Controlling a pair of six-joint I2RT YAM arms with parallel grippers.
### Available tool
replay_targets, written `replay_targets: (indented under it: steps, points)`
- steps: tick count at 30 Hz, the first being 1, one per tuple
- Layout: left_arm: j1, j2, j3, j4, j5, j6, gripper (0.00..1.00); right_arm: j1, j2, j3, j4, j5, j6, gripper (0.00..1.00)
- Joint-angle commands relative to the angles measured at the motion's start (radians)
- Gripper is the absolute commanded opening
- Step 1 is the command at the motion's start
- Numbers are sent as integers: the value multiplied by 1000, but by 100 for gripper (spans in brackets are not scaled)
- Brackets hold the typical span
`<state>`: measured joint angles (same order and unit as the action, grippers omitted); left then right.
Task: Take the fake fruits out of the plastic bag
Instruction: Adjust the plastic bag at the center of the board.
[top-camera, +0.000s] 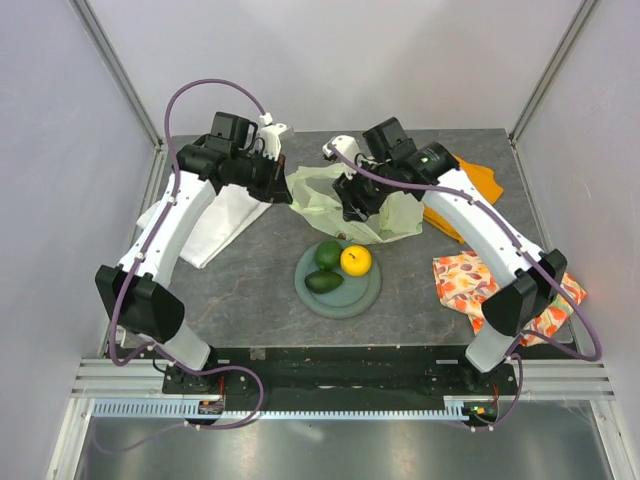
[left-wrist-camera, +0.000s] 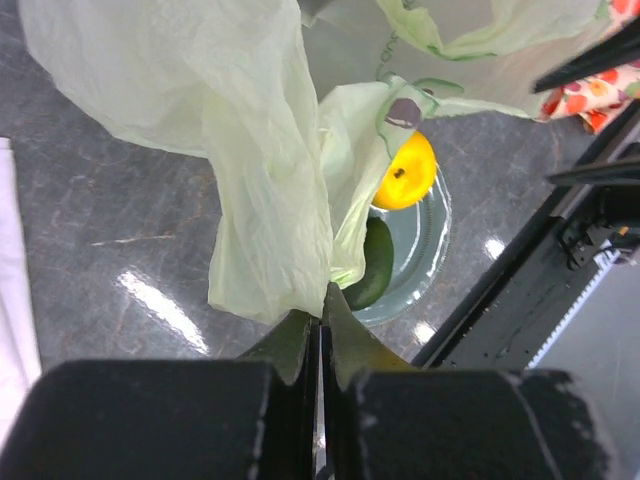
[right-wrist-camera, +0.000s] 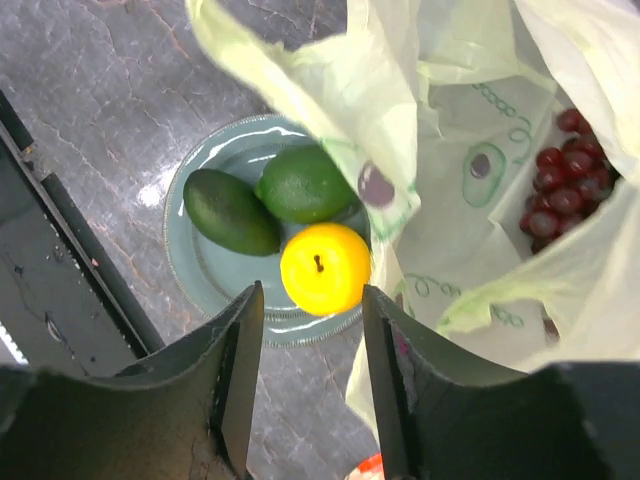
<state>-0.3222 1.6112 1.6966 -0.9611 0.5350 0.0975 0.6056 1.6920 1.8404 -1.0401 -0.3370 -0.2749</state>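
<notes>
Three fruits (top-camera: 356, 260) on centre plate (top-camera: 362, 294), grapes (right-wrist-camera: 565, 175) still in bag (top-camera: 312, 195); left gripper (left-wrist-camera: 322, 300) pinches bag, right gripper (right-wrist-camera: 312, 292) spread.

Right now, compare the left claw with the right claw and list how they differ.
The left claw is shut, pinching a fold of the plastic bag; the right claw is open, holding nothing. The left claw faces mostly bag; the right claw looks onto the plate beside the bag's opening. Both are close to the bag.
</notes>
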Motion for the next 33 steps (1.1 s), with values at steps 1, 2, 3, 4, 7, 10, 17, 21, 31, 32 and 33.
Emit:
replay_targets:
  steps: [1,2,3,4,7,10,17,21,31,32,33]
  points:
    - [-3,-51,-47,5,98,-15,2,25,115,-17,89,36,11,51]
    - [-5,-54,-57,4,115,-10,2,22,138,-3,104,61,9,49]
    - [-5,-56,-70,5,117,-10,2,20,161,3,129,90,8,48]
    - [-6,-57,-77,5,117,2,2,19,208,16,140,142,8,47]
    - [-6,-65,-89,4,106,14,2,-3,316,49,175,216,17,46]
    - [-8,-63,-92,-5,108,30,2,-53,429,127,201,243,39,46]
    - [-9,-31,-97,-22,103,45,2,-152,574,404,93,160,-4,50]
    - [-11,-13,-80,-24,114,44,2,-153,486,450,-115,-87,-98,59]
    - [-14,-10,-68,-31,94,50,2,-155,267,232,-80,-249,-107,62]
    - [-12,-14,-72,-31,95,50,2,-153,299,235,-60,-226,-93,57]
    - [-14,-16,-71,-31,97,51,1,-152,316,244,-39,-165,-86,53]
